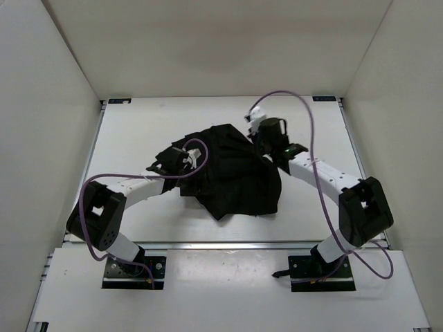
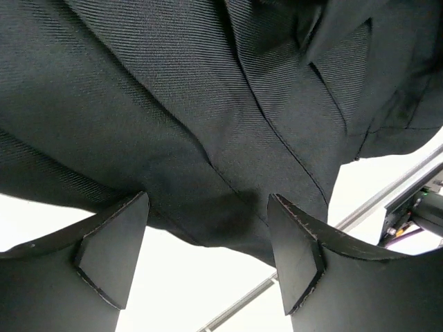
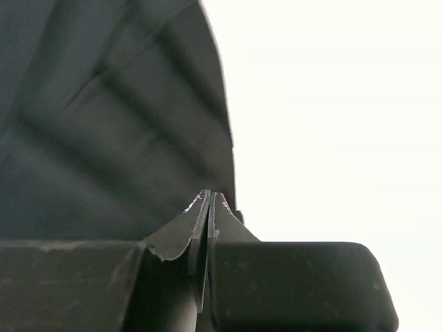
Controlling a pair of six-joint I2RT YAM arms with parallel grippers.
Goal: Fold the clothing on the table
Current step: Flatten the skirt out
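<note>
Gaping wide, the left claw (image 2: 208, 238) straddles a fold on the left side of the clothing (image 1: 235, 176), gripping nothing. Farther back, the right claw (image 3: 210, 207) is clenched tight at the clothing's far right edge; whether cloth is nipped cannot be told. The clothing lies heaped in the middle of the surface (image 1: 138, 128), with bare room toward every edge.

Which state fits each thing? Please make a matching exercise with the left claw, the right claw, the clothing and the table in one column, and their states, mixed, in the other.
Things:
1. left claw
2. right claw
3. clothing
4. table

States:
A. white and flat
B. shut
C. black, lying crumpled
D. open

Pairs: 1-D, 2-B, 3-C, 4-A
</note>
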